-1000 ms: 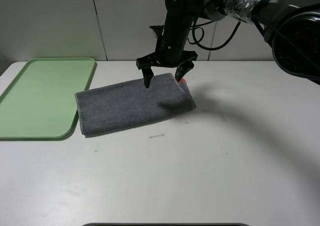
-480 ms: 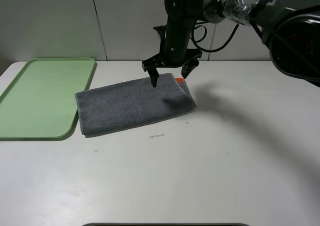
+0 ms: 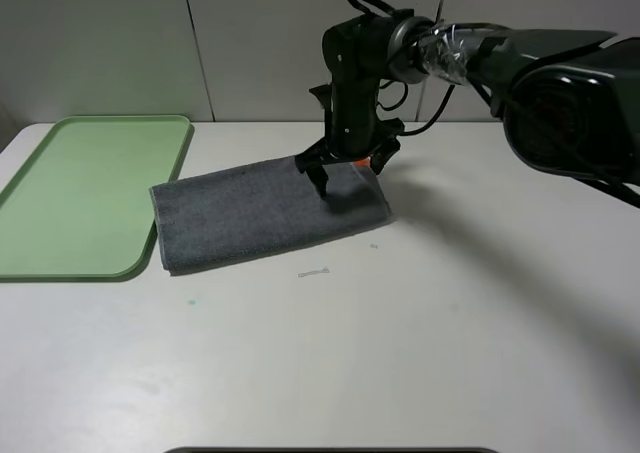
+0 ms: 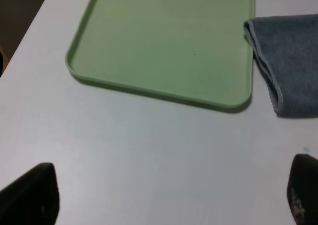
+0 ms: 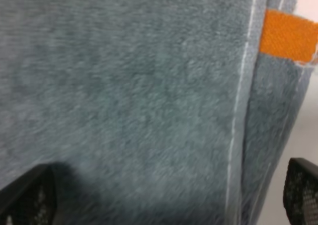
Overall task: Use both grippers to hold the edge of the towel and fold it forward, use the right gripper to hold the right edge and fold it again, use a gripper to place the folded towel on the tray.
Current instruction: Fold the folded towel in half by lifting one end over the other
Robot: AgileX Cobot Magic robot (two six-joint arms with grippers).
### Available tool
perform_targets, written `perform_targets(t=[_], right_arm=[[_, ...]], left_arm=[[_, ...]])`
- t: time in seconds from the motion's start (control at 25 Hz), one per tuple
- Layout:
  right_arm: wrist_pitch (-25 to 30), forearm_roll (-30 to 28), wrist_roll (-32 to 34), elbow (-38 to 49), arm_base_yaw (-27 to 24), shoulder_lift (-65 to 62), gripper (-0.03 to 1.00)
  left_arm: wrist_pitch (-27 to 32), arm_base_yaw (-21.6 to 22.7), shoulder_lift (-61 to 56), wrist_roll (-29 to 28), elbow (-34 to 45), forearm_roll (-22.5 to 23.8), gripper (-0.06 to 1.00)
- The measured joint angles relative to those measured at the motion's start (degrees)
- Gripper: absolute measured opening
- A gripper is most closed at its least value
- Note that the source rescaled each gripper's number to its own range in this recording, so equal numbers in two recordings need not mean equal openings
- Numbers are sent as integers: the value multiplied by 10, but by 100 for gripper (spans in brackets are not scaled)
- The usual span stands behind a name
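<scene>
The grey towel lies folded into a long strip on the white table, just right of the green tray. My right gripper is open and empty, low over the towel's far right corner, one finger over the cloth and one near the edge. In the right wrist view the towel fills the frame, with its orange tag at the layered edge, between my open fingertips. My left gripper is open and empty over bare table, near the tray and the towel's left end.
A small thin bit lies on the table in front of the towel. The white table stretches to the front and right. A grey wall stands behind.
My right gripper has come down and moved slightly right, from above the towel's far edge to close over its far right corner. The towel has not moved.
</scene>
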Motion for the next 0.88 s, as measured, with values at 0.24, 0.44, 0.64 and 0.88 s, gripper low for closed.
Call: perform_targets(t=[0.24, 0.44, 0.64, 0.88], right_arm=[[-5, 20, -11, 0, -27, 17, 100], [-4, 57, -22, -3, -52, 26, 100], [-4, 67, -25, -3, -84, 26, 100], [-3, 67, -42, -5, -136, 26, 100]], left_arm=[[0, 0, 0, 0, 0, 0, 92], [0, 0, 0, 0, 0, 0, 92], [0, 0, 0, 1, 0, 0, 92], [0, 0, 0, 1, 0, 0, 92]])
